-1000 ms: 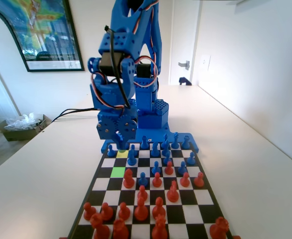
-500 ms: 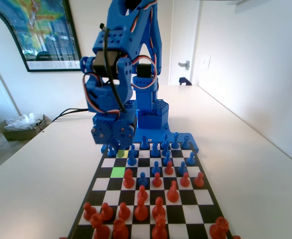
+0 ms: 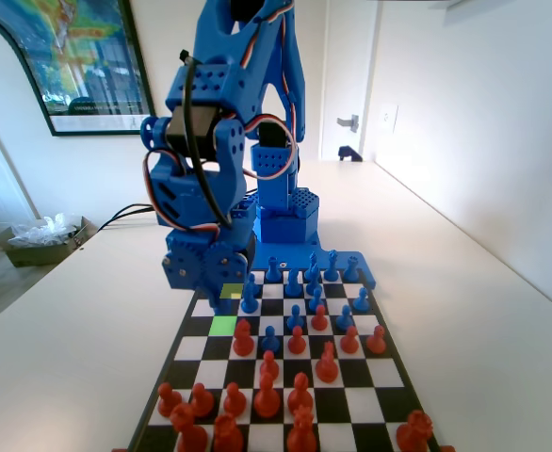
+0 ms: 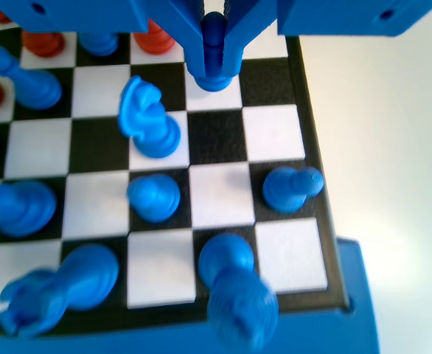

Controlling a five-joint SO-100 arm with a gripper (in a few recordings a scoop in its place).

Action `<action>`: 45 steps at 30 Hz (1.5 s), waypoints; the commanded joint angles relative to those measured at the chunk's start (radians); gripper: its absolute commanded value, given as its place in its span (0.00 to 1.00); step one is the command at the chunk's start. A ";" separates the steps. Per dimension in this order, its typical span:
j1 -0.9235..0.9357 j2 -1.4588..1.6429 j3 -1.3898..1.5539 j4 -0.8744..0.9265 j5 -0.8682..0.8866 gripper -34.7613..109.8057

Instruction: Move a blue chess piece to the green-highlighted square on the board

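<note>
The blue chess piece [image 4: 214, 51] sits clamped between the two jaws of the pincer [image 4: 214, 44] in the wrist view, its round head up in the cleft and its flared base poking out just below the jaw tips. It hangs over a white square near the right edge of the board [image 4: 315, 184], seemingly clear of the surface, though the gap is hard to judge.

As a small moulded plastic pawn it is likely light, stiff and rather slick; the narrow neck under the head looks the surest place to grip, and that is about where the jaws close on it.

In the fixed view the pincer [image 3: 221, 299] hovers low by the board's far-left corner, the pawn hard to make out there, with the green-highlighted square [image 3: 223, 325] just in front of it.
</note>
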 commanded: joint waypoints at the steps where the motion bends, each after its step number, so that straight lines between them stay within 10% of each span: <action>1: -0.006 0.018 -0.011 -0.043 -0.021 0.25; 45: -0.003 0.048 0.114 -0.164 -0.040 0.25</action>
